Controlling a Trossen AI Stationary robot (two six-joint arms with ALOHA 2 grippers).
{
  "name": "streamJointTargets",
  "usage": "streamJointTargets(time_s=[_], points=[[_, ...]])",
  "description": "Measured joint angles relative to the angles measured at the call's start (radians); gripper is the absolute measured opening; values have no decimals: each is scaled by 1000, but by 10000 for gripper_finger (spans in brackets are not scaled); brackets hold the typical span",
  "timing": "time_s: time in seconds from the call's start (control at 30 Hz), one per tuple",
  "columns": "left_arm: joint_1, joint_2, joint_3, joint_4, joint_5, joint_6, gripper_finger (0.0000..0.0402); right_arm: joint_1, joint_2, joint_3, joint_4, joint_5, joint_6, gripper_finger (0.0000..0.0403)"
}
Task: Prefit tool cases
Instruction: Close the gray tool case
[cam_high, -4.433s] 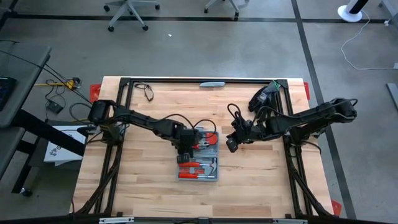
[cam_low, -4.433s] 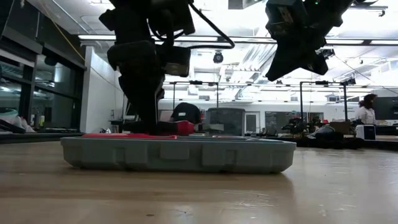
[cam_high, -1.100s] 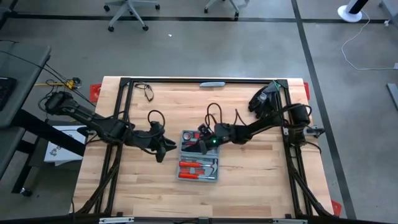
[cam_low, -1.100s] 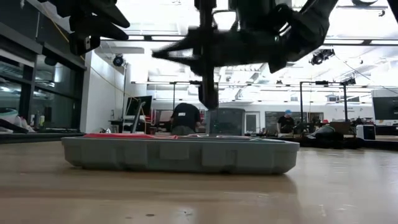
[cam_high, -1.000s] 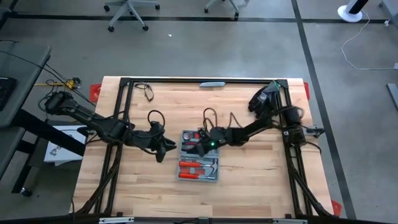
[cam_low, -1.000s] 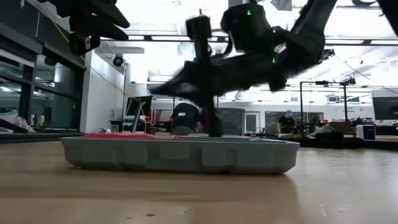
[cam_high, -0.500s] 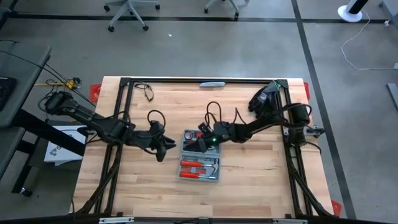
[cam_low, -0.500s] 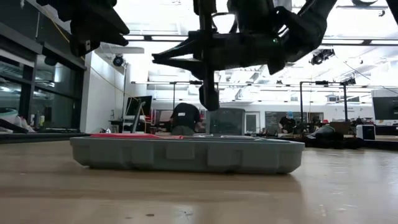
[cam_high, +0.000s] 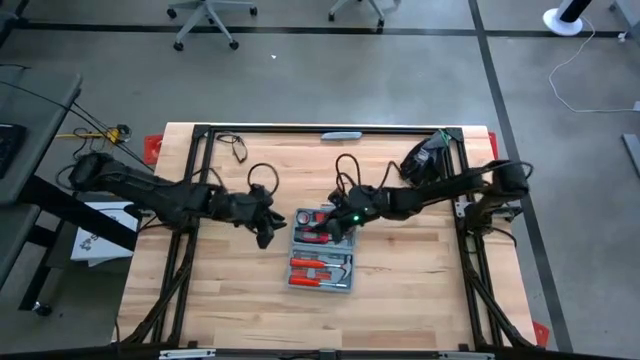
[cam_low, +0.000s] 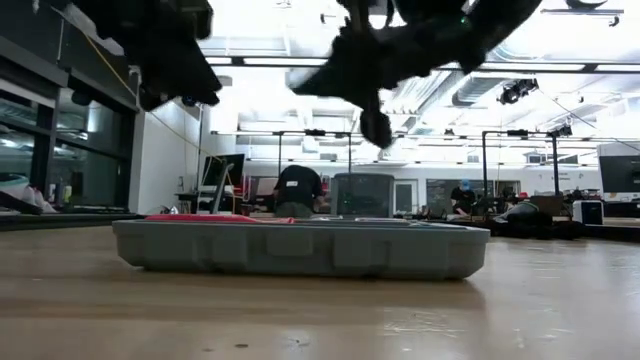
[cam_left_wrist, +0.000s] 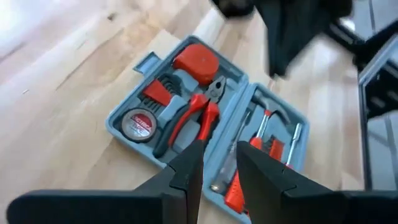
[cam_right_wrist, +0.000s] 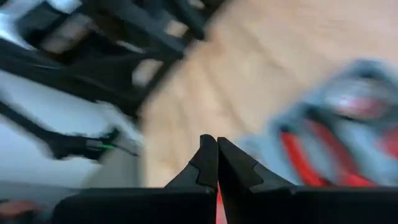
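Note:
The grey-blue tool case (cam_high: 322, 252) lies open and flat on the wooden table, both halves down, with red-handled tools in its slots. It also shows in the low view (cam_low: 300, 250) and in the left wrist view (cam_left_wrist: 205, 124). My left gripper (cam_high: 268, 236) hovers just left of the case, above the table, and its fingers (cam_left_wrist: 188, 171) stand a little apart and empty. My right gripper (cam_high: 336, 230) is shut and hangs above the case's far half, clear of it in the low view (cam_low: 377, 128).
A black cable loop (cam_high: 235, 148) and a metal bar (cam_high: 340, 134) lie near the table's far edge. A dark bundle (cam_high: 425, 160) sits at the far right corner. Black frame rails (cam_high: 195, 180) run along the table's sides. People show in the room behind (cam_low: 298, 190).
My right gripper, shut, has dipped to the case's far half and then risen well clear of it, ending farther toward the table's left. The case has slid slightly toward the table's right. My left gripper has risen and moved a little away from the case.

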Motion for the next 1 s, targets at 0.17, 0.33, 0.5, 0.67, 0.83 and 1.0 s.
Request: streamJointTargets(time_s=[0.17,0.33,0.5,0.67,0.83,1.0], points=[[145,86,0,62,207,154,87,-14,-114,-1,-295,100,-68,0],[284,209,0,167,441,267,87,-8,-164,0,-513,189,-85,0],[412,338,69,168,605,404,87,25,-153,0,-622,227,-34,0],[511,463,197,134,705,539,87,84,-148,-52,-603,310,85,0],[573,611,344,52,758,681,87,152,-148,-158,-495,349,271,0],[589,779,487,-66,813,799,87,232,-148,-275,-350,350,458,0]])
